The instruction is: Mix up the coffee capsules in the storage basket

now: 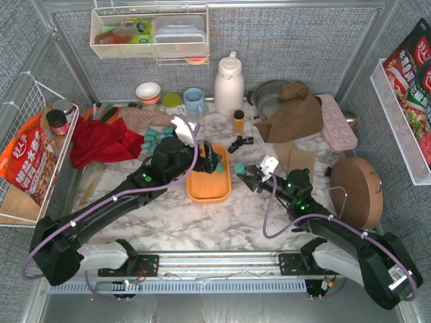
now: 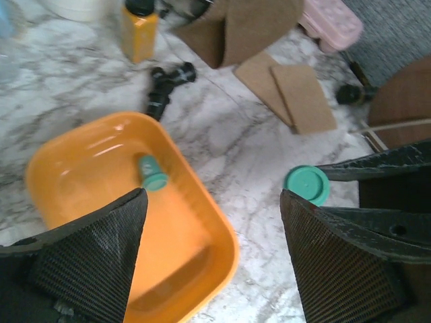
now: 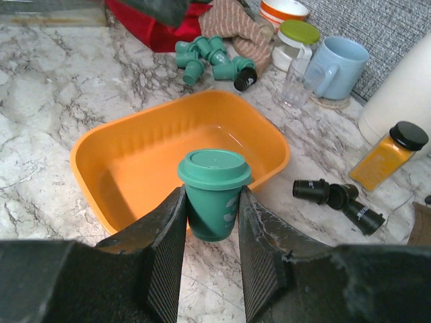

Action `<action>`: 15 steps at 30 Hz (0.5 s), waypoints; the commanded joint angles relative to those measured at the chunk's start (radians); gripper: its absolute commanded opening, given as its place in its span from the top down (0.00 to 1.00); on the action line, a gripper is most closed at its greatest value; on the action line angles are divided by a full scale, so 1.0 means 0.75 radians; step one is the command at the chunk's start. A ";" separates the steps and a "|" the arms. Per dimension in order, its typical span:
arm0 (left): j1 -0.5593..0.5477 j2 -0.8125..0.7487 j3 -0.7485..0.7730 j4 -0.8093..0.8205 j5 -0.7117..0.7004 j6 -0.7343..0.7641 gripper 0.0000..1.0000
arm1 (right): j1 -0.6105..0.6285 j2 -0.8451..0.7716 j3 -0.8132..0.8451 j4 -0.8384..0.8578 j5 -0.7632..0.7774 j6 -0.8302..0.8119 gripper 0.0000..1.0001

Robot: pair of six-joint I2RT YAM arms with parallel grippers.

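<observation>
**Centre of the table: loading step, one capsule in, one in my right gripper**

In the middle of the top view sits the storage basket (image 1: 205,195), orange and shallow. The left wrist view shows one loose teal capsule (image 2: 152,173) on its side on the basket floor. Part of that floor is hidden behind my own finger, so I can't count more.

The held teal capsule (image 3: 213,192) is upright, and my right gripper (image 3: 212,208) is closed on its body. In the top view it sits just off the basket's right rim. My left gripper (image 2: 212,222) is over the basket's upper end in the top view, spread wide with nothing in it.

The heap of coffee capsules (image 3: 212,57), teal with at least one black, lies on the marble to the upper left of the basket. It is beside the red cloth (image 1: 101,142) and outside the basket. An amber bottle (image 3: 388,156) and a few black coffee capsules are to the basket's upper right, apart from it.

My read is that this is the filling stage and mixing hasn't begun, since there are too few capsules in the basket to stir. Next, the right gripper needs to hold the capsule out for the left gripper to take, then let go. The left needs to go to the right gripper and close on the held capsule.
</observation>
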 commanded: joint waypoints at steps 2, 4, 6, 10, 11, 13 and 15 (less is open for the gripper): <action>-0.002 0.095 0.061 0.034 0.310 -0.074 0.14 | 0.007 -0.026 0.003 0.052 -0.063 -0.036 0.67; -0.009 0.131 0.080 0.043 0.371 -0.094 0.16 | 0.009 -0.035 0.004 0.041 -0.069 -0.038 0.67; -0.022 0.153 0.084 0.071 0.414 -0.112 0.17 | 0.011 -0.041 0.006 0.026 -0.077 -0.048 0.67; -0.044 0.180 0.069 0.167 0.507 -0.141 0.18 | 0.016 -0.043 0.009 0.011 -0.084 -0.059 0.67; -0.049 0.187 0.066 0.184 0.525 -0.151 0.18 | 0.017 -0.041 0.012 0.009 -0.088 -0.062 0.67; -0.059 0.205 0.064 0.213 0.551 -0.166 0.19 | 0.019 -0.042 0.013 0.001 -0.094 -0.066 0.67; -0.067 0.226 0.070 0.217 0.560 -0.172 0.20 | 0.022 -0.044 0.017 -0.007 -0.099 -0.069 0.67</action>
